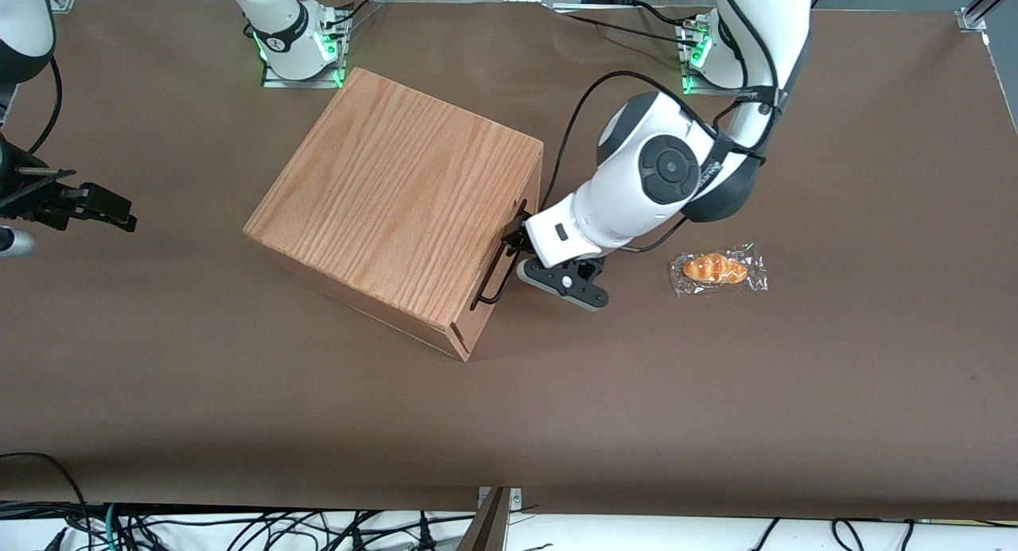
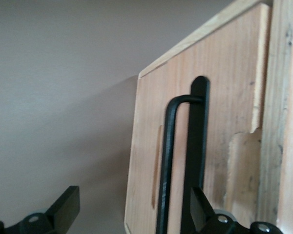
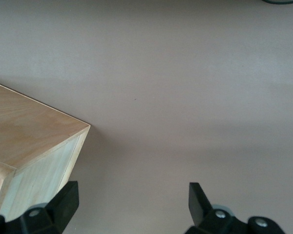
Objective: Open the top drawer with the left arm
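Observation:
The big oak box [image 1: 398, 209] stands in the middle of the table. Its top drawer front [image 2: 224, 97] looks flush with the box. The thin black wire handle [image 1: 495, 271] runs along that front. My left arm [image 1: 668, 169] reaches down in front of the drawer, with its gripper [image 1: 518, 237] at the end of the handle farther from the front camera. In the left wrist view the gripper [image 2: 133, 207] is open. The handle bar [image 2: 167, 165] passes between the two black fingers [image 2: 66, 207], close to one and touching neither.
A wrapped bread roll [image 1: 718, 269] lies on the brown table toward the working arm's end, beside the arm's wrist. The arm bases [image 1: 298, 42] stand along the table edge farthest from the front camera. A black cable [image 1: 573, 129] loops above the box's corner.

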{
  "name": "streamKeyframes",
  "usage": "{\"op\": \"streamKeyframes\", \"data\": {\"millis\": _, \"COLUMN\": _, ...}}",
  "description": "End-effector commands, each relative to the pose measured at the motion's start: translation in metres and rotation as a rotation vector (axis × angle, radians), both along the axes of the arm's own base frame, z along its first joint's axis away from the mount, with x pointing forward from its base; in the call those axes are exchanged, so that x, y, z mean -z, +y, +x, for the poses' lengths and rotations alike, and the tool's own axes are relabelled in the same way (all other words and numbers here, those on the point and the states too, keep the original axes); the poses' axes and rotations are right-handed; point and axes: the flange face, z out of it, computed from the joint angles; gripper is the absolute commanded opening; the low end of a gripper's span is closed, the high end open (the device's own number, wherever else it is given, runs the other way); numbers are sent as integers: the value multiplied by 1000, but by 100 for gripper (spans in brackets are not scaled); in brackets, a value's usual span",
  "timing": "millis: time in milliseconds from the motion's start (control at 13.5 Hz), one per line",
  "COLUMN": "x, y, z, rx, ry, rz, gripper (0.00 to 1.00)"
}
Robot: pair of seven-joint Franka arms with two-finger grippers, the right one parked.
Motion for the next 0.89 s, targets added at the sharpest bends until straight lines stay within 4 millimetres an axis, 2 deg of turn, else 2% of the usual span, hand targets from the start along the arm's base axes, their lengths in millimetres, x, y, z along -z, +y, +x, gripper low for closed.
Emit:
{"op": "streamKeyframes", "data": {"millis": 0, "x": 1, "y": -7, "z": 4, "rx": 10, "ry": -18, "rz": -11, "gripper": 100}}
{"op": "streamKeyframes", "data": {"millis": 818, "x": 29, "y": 1, "z": 11, "rx": 63, "ry": -30, "rz": 43, "gripper": 100}}
